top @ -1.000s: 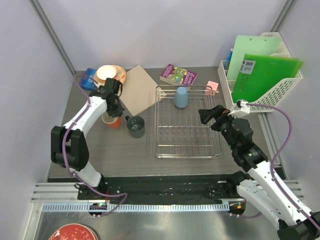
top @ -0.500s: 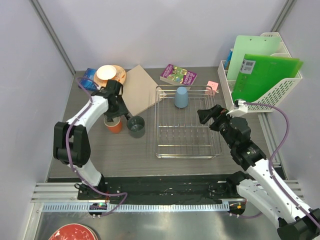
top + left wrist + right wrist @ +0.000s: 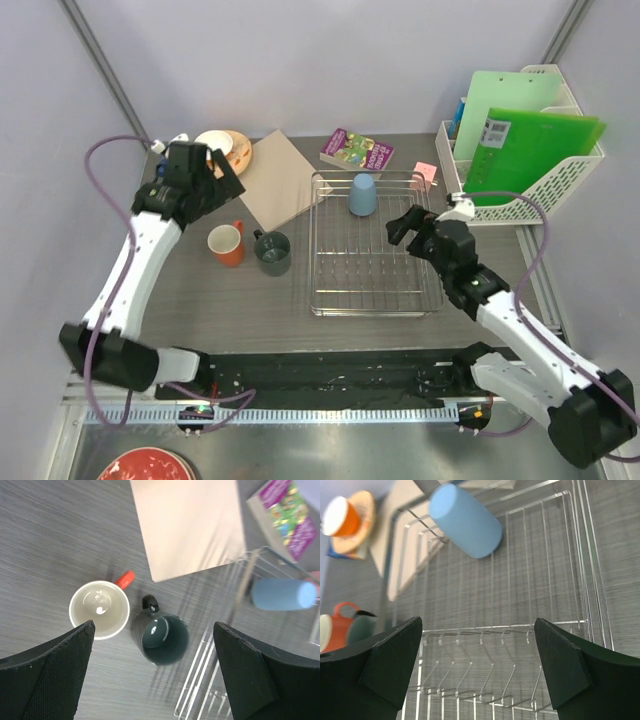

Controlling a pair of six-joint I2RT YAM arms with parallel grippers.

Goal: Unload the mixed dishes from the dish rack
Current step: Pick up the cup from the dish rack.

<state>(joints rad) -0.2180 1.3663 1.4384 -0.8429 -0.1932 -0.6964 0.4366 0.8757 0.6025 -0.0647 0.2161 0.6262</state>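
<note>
Now my left hand (image 3: 215, 170) is off the orange cup (image 3: 226, 243). A second ago it was down on the cup with its fingers pressed together; it has since lifted back toward the far-left corner and its fingers are spread wide around nothing. The cup stands upright on the surface (image 3: 200, 300), just beside the grey mug (image 3: 272, 252), both left of the dish rack (image 3: 375, 308). My right hand (image 3: 403, 222), spread wide as before, has moved in over the rack's right side. The light-blue cup (image 3: 362, 194) has not moved: it is the only dish in the rack, base up at the far edge. The speckled plates (image 3: 236, 150) with a small bowl (image 3: 212, 141) on them sit at the far left, partly behind my left hand.

The surface is dark grey woodgrain. It also carries a tan board (image 3: 285, 180), a purple book (image 3: 356, 150), a pink note (image 3: 425, 172) and a white lattice basket (image 3: 575, 170) of green folders (image 3: 530, 140). Pale walls (image 3: 300, 60) close the space in. A red plate (image 3: 145, 468) lies on the metal ledge nearest me.
</note>
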